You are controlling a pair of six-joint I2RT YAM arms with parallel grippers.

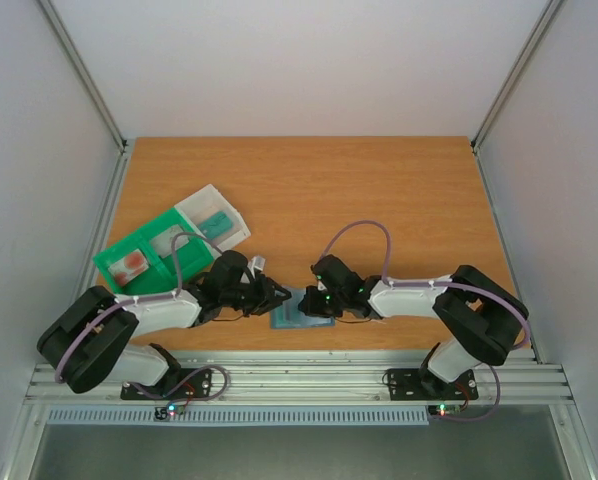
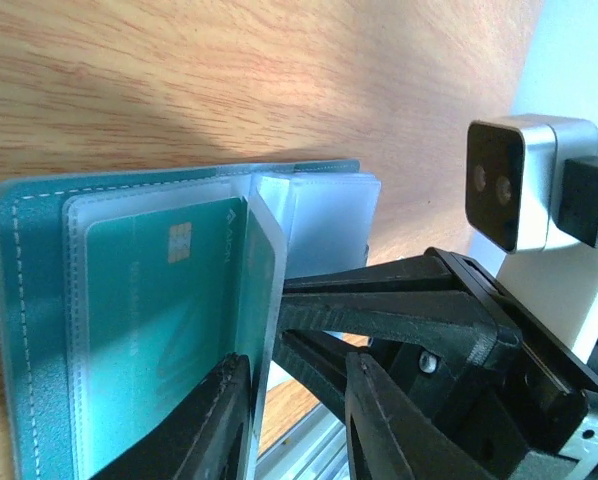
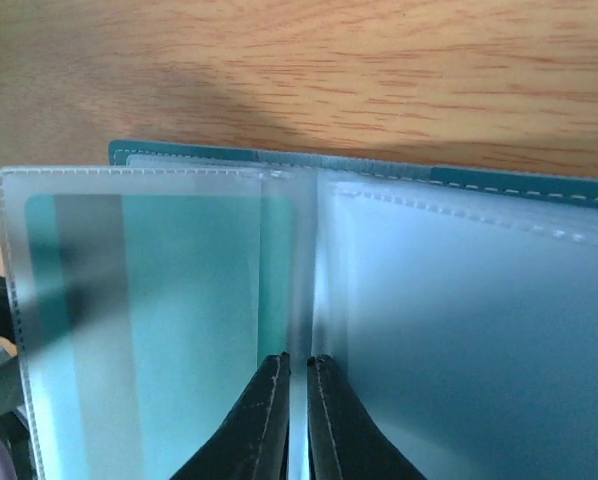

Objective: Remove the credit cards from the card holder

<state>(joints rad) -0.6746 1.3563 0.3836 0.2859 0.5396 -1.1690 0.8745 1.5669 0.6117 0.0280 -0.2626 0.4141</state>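
Observation:
The slate-blue card holder [image 1: 301, 316] lies open near the table's front edge, between both grippers. In the left wrist view its cover [image 2: 29, 300] holds clear sleeves, and a teal card with a gold chip [image 2: 149, 310] sits in one. No reddish-pink or whitish card shows in the holder. My left gripper [image 2: 301, 362] is open, with an upright sleeve leaf [image 2: 264, 290] against its left finger. My right gripper [image 3: 299, 365] is opening at the edge of a clear sleeve [image 3: 301, 300] at the holder's fold. The teal card [image 3: 189, 300] also shows through a sleeve there.
A green tray with a clear box [image 1: 144, 260] and a white box with teal blocks [image 1: 214, 225] stand at the left, behind my left arm. The table's front edge and metal rail [image 1: 299, 375] run just below the holder. My right wrist camera [image 2: 519, 180] is close.

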